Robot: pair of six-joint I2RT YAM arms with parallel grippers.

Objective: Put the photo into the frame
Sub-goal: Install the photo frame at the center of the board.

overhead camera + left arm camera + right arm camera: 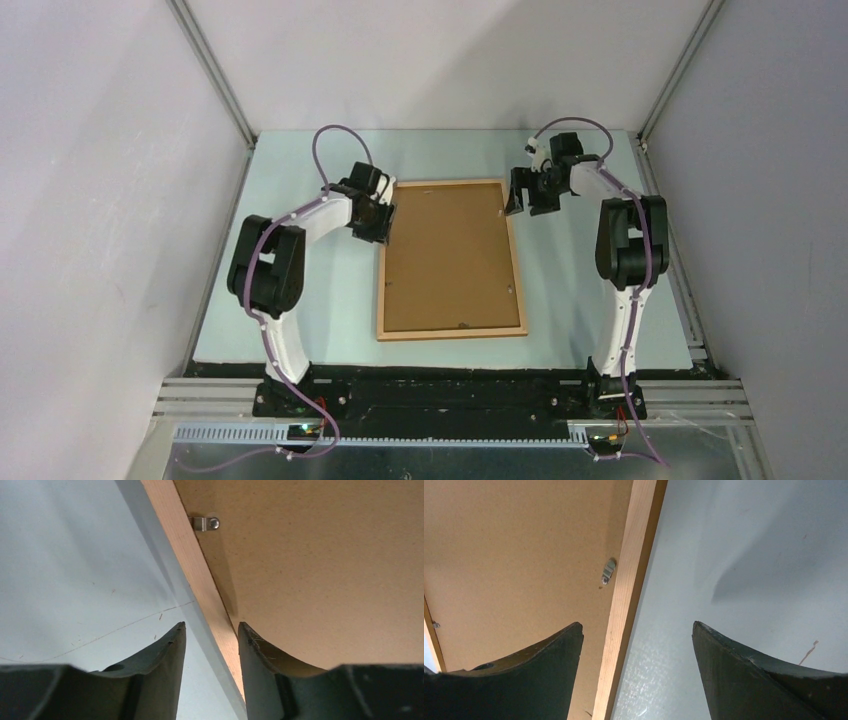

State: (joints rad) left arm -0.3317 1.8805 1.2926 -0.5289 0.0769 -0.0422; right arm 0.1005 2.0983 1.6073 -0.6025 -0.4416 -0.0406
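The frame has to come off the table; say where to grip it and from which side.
Take the frame by its long left rail, from straight above, one jaw outside over the table, one over the backing board. It lies flat, back up, so probably only a thin rail is narrow enough to span. The left pincer hangs astride it, jaws open.

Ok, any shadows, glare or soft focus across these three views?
Top external: even light, sharp, no glare. Left wrist: the frame casts a dark strip of shadow on the table; left claw nearly featureless black. Right wrist: soft shadow patch and speckled sheen on the table.
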